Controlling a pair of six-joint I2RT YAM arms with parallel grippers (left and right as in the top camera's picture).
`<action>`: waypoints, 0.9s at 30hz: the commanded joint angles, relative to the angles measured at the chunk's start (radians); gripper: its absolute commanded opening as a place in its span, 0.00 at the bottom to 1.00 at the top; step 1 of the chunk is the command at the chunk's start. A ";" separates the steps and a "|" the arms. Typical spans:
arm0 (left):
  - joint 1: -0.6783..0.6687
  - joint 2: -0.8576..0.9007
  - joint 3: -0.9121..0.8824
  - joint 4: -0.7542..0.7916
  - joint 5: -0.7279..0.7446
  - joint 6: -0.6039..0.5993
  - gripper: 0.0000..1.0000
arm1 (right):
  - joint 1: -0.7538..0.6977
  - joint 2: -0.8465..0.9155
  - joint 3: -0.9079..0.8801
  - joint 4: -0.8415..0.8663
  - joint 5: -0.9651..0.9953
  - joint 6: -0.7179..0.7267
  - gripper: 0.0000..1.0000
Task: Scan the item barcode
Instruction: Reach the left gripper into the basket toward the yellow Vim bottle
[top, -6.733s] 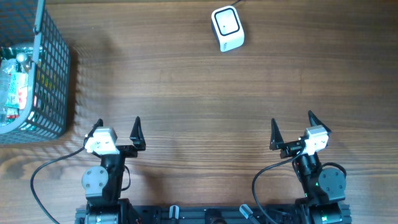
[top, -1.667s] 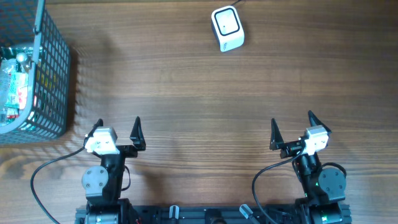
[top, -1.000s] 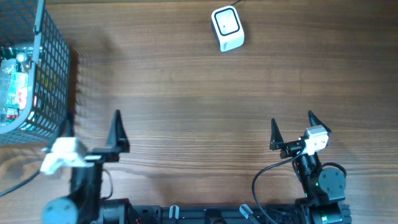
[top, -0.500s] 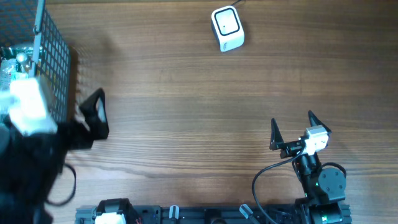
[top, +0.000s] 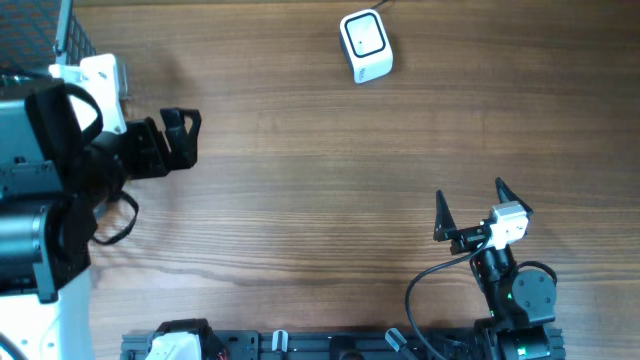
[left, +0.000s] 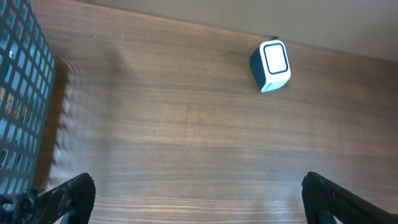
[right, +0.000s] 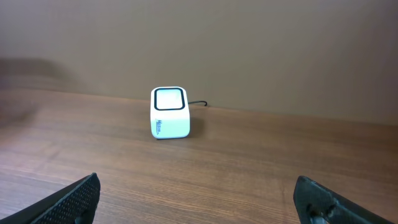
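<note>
The white barcode scanner (top: 365, 45) stands at the far middle of the table, also visible in the left wrist view (left: 272, 65) and the right wrist view (right: 170, 121). The item is hidden: my raised left arm covers most of the wire basket (top: 40, 30) on the left. My left gripper (top: 180, 140) hangs high beside the basket, open and empty (left: 199, 199). The basket's mesh wall (left: 22, 106) fills the left edge of that wrist view. My right gripper (top: 470, 205) rests near the front right, open and empty (right: 199, 199), facing the scanner.
Bare wooden tabletop (top: 320, 180) lies between the basket, the scanner and the right arm. A thin cable (right: 198, 104) leads back from the scanner. A plain wall (right: 249, 50) stands behind the table.
My left arm has lifted from its rest at the front left and swung back toward the basket, now looming over it. The right arm and the scanner have not moved.
</note>
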 joint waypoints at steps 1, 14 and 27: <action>0.007 0.031 0.016 0.050 -0.080 0.005 1.00 | -0.004 -0.005 -0.001 0.003 0.010 0.002 1.00; 0.275 0.113 0.016 0.355 -0.154 -0.045 1.00 | -0.004 -0.005 -0.001 0.003 0.010 0.002 1.00; 0.679 0.303 0.016 0.461 -0.138 -0.042 1.00 | -0.004 -0.005 -0.001 0.003 0.010 0.002 1.00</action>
